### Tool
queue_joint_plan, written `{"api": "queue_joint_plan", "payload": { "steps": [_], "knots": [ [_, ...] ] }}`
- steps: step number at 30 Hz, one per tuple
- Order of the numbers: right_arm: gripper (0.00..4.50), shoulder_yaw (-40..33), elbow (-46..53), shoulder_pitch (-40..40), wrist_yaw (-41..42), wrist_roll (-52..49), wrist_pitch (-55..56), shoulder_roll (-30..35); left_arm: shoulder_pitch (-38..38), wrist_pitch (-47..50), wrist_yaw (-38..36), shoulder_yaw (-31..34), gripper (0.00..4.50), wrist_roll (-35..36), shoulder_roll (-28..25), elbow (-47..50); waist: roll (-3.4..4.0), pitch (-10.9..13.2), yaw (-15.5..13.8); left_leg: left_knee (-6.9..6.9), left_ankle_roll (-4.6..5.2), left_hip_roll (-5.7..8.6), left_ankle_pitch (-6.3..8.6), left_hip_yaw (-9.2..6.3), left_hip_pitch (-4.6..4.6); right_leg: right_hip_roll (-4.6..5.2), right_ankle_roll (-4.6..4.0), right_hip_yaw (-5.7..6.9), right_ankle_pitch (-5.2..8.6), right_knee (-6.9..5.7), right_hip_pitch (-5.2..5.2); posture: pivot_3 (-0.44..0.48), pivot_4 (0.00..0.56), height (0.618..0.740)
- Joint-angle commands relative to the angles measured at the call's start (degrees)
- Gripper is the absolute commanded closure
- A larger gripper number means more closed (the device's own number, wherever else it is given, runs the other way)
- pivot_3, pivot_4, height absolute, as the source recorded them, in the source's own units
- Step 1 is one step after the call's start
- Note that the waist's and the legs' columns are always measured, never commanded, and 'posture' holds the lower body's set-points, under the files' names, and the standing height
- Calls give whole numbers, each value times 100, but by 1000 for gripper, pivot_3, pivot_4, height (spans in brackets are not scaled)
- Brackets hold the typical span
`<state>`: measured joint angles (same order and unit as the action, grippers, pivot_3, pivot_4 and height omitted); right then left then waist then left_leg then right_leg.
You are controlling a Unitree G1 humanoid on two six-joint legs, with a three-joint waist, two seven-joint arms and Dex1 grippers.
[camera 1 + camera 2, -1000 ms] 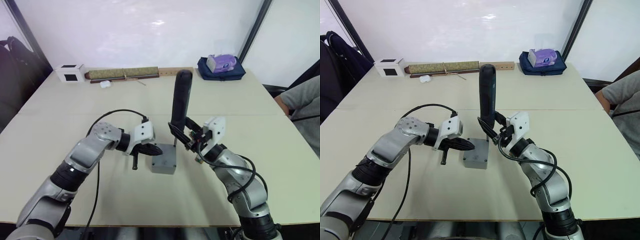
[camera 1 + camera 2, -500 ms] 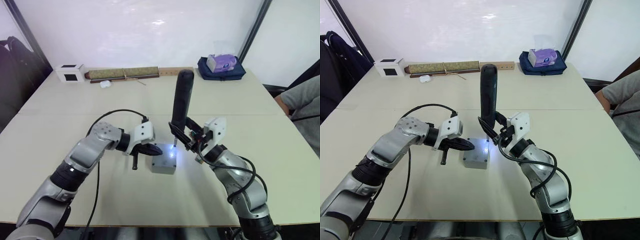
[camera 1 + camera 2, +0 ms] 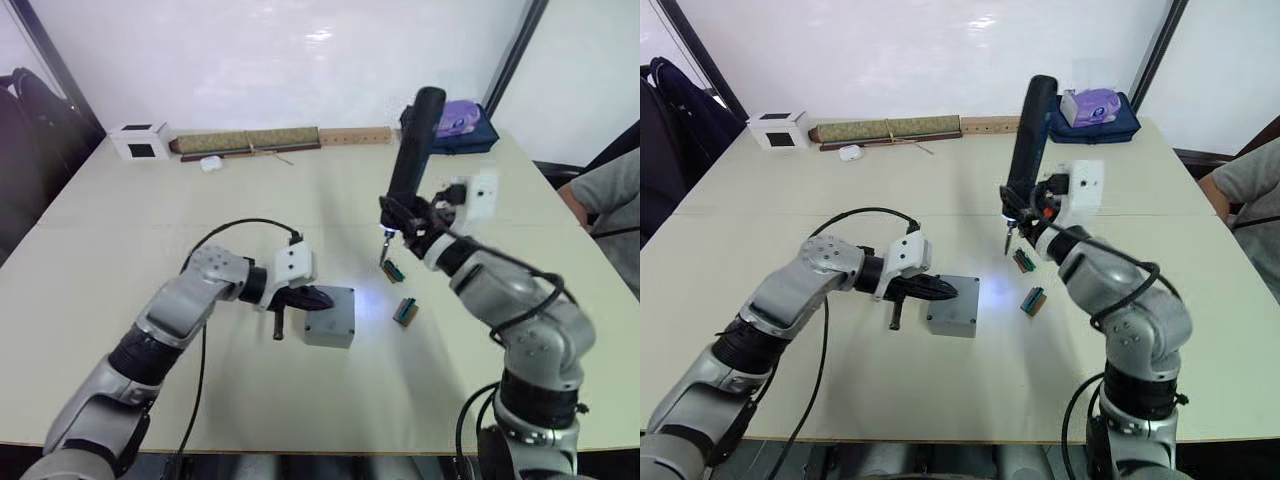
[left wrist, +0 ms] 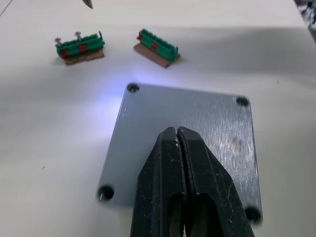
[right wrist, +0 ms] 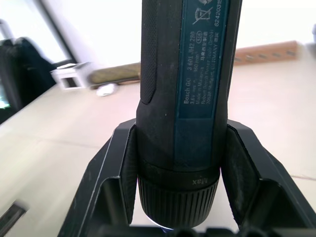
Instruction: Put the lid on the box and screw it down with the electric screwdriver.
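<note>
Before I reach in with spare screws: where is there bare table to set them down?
Bare: the table between the white cube and left arm, and the near edge below the box. Crowded: around the box, the two green blocks and the electric screwdriver.

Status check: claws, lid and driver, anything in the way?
Left claw shut, pressing on the lid seated on the box. Right claw shut on the electric screwdriver, bit above the two green screw holders. Nothing blocking the lid.
</note>
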<state>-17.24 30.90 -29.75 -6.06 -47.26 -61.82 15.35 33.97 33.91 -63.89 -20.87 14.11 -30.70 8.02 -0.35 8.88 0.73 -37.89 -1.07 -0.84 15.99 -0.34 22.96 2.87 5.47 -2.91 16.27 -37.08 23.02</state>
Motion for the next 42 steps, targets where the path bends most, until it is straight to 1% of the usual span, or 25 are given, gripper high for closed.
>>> {"api": "queue_joint_plan", "payload": {
  "steps": [1,2,4,6,7,8,11,13,15,17,19,20,22,25,29,31,32,33,34,35,36,38,42],
  "knots": [
    [2723,-941,-88,-844,-409,-986,-530,431,-58,-217,724,551,4500,185,565,-71,14,17,6,-3,0,2,-1,0,24,0,13,0,-7,-4,24,0,150,740],
    [2723,-1150,-249,-1008,-556,-1225,-763,577,-60,-373,885,722,4500,270,766,-63,16,33,5,-13,0,3,-1,1,44,0,32,0,-18,-11,45,0,150,740],
    [2723,-1362,-627,-1100,-513,-1302,-1455,1254,61,-254,943,1025,4500,657,1107,-57,2,53,-18,-15,0,5,-1,1,53,1,41,1,-24,-13,52,0,150,740],
    [2723,-1706,-982,-992,-441,-1420,-1850,1737,179,218,839,1152,4500,991,1161,-95,-5,57,-37,-13,0,7,-1,-5,62,3,39,10,-23,-4,52,0,150,740],
    [2723,-1939,-1206,-915,-421,-1528,-2121,1912,234,521,658,1207,4500,1250,1104,-125,-5,57,-22,-12,1,5,-1,-6,62,1,39,11,-23,5,50,0,150,740],
    [2723,-2034,-1321,-695,-271,-1491,-2388,2227,270,667,492,1198,4500,1354,976,-130,-4,57,-13,-9,1,7,0,-4,64,1,40,9,-23,8,50,0,150,740],
    [2723,-2230,-1664,-62,53,-1708,-3007,2819,249,699,-14,1024,4500,1431,503,70,4,62,3,-3,4,11,1,2,65,-1,40,5,-21,15,52,0,150,740],
    [2723,-2038,-1797,563,325,-2053,-3068,3311,218,747,-359,951,4500,1564,190,306,18,74,41,1,6,10,2,7,64,-7,40,0,-21,19,54,0,150,740],
    [2723,-1819,-1901,1118,520,-2377,-3068,3733,241,575,-605,747,4500,1391,-87,428,31,93,44,1,6,10,2,14,63,-11,40,-7,-21,13,60,0,150,740],
    [2723,-1667,-1965,1406,597,-2457,-3068,3973,242,240,-831,488,4500,1115,-337,507,31,98,55,0,6,9,2,17,55,-24,40,-11,-21,9,59,0,150,740],
    [2723,-1540,-2071,1531,727,-2632,-3068,4154,241,42,-918,372,4500,1005,-447,534,31,99,67,0,6,7,2,18,48,-32,39,-14,-21,8,55,0,150,740],
    [2723,-1500,-2130,1546,774,-2694,-3068,4192,242,3,-919,366,4500,1000,-450,530,29,100,67,0,6,7,2,21,48,-32,39,-15,-20,6,56,0,150,740],
    [2723,-1385,-2171,1498,997,-2481,-3068,4178,220,-13,-878,365,4500,1014,-417,567,22,105,54,-2,6,7,2,20,48,-32,40,-15,-21,6,56,0,150,740],
    [2723,-932,-2440,1544,1335,-2027,-2935,4254,96,114,-575,436,4500,1096,-246,670,16,108,28,-3,6,7,2,18,50,-32,40,-15,-21,8,55,0,150,740],
    [2723,-580,-2566,1634,1704,-1546,-2863,4394,-81,132,-390,433,4500,1077,-215,886,13,110,-2,-6,6,9,2,18,55,-23,42,-13,-20,10,54,0,150,740],
    [1723,-289,-2410,1749,1925,-1260,-2678,4570,-103,135,-327,483,4500,1091,-215,893,9,112,-6,-8,6,9,2,15,55,-24,43,-12,-21,10,53,0,150,740],
    [1589,-190,-2357,1790,2020,-1133,-2590,4633,-104,152,-301,505,4500,1108,-215,893,9,111,-8,-11,6,9,2,15,55,-24,43,-11,-21,9,53,0,150,740],
    [1269,-121,-2347,1789,2087,-1037,-2520,4660,-86,160,-287,528,4500,1122,-218,875,4,112,-9,-11,6,8,2,14,54,-23,43,-10,-21,9,50,0,150,740],
    [822,-87,-2354,1783,2157,-956,-2474,4668,-74,165,-277,538,4500,1132,-222,866,-1,113,-7,-15,6,9,2,9,53,-24,43,-6,-21,9,46,0,150,740],
    [517,1,-2309,1794,2246,-849,-2367,4720,-47,150,-279,542,4500,1118,-234,819,-5,113,-3,-16,6,9,2,9,53,-24,43,-6,-21,10,45,0,150,740],
    [118,73,-2258,1805,2314,-736,-2273,4761,-25,126,-284,546,4500,1102,-243,770,-5,113,-1,-17,6,9,2,10,51,-24,43,-6,-21,10,43,0,150,740],
    [52,210,-2159,1827,2429,-518,-2115,4833,9,73,-300,552,4500,1076,-251,671,-7,113,-1,-19,6,10,2,10,50,-24,44,-6,-21,10,42,0,150,740],
    [52,66,-2009,1690,2441,-449,-2254,4593,105,-159,-298,555,4500,965,-218,360,-8,113,-1,-21,6,10,2,11,50,-24,44,-6,-21,9,42,0,150,740]
  ]
}}
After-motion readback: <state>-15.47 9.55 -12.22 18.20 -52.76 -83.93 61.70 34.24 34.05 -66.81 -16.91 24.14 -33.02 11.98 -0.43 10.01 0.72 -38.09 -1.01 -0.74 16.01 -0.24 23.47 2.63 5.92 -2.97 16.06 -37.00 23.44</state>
